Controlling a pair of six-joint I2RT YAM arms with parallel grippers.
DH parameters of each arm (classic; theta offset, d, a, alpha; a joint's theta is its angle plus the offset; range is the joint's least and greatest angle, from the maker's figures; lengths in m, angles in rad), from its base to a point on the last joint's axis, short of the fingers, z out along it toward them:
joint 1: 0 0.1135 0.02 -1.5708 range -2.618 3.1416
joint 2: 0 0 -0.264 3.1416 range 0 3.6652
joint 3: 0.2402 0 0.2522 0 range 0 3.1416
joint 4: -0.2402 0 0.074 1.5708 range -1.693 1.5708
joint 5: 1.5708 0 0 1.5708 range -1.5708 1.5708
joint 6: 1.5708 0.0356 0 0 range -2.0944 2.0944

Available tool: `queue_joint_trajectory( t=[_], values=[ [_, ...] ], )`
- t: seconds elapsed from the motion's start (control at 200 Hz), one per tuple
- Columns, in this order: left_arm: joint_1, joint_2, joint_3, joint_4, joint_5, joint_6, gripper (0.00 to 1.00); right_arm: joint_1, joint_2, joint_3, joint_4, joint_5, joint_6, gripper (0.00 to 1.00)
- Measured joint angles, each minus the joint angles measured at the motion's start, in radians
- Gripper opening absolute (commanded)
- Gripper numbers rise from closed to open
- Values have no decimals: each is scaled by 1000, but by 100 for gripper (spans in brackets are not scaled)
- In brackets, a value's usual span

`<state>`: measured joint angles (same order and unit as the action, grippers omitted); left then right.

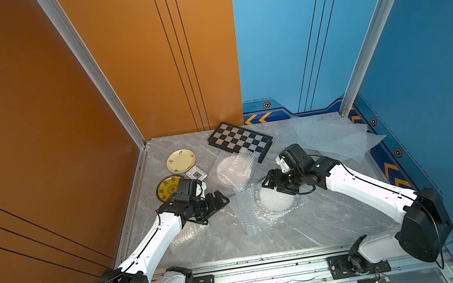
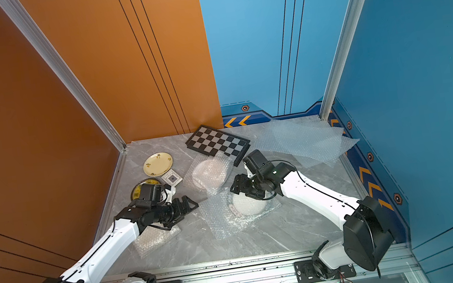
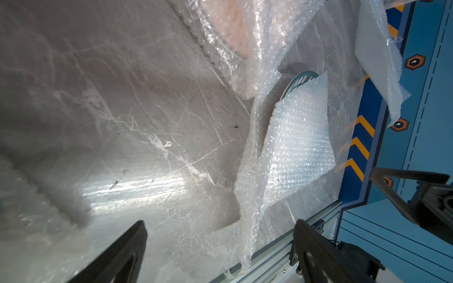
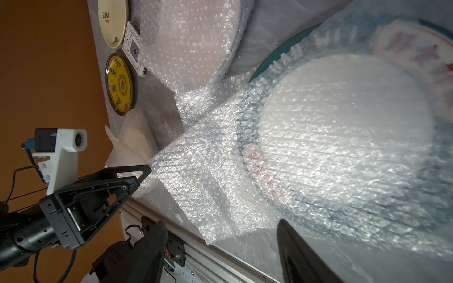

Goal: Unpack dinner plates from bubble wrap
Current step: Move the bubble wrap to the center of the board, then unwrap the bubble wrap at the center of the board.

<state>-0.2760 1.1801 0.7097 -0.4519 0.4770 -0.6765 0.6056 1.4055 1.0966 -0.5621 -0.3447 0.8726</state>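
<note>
Two grippers flank the lettered-rim plate (image 1: 276,199) at mid-table, left gripper (image 1: 223,200) and right gripper (image 1: 265,183), both with jaws apart and empty. The plate lies mostly under bubble wrap (image 1: 249,218), so a hard tug on that sheet could drag the plate along or knock the wrapped plate (image 1: 233,171) just beyond

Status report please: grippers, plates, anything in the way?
Left gripper open, empty. Right gripper open beside lettered plate. Bubble wrap covers most of it. Second wrapped plate crowds far side.
</note>
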Motion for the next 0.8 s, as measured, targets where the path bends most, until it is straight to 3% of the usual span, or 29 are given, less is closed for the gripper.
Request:
queue_joint_trajectory(
  t=[0.32, 0.486, 0.611, 0.796],
  values=[
    [-71, 109, 31, 108, 48, -48, 65, -42, -50, -40, -13, 17, 0, 73],
    [-101, 113, 34, 129, 51, -63, 42, -50, -54, -47, -14, 19, 0, 73],
    [-109, 121, 35, 148, 50, -67, 38, -50, -54, -47, -14, 21, 0, 73],
    [-119, 158, 41, 156, 46, -71, 22, -50, -54, -47, -14, 21, 0, 73]
  ],
)
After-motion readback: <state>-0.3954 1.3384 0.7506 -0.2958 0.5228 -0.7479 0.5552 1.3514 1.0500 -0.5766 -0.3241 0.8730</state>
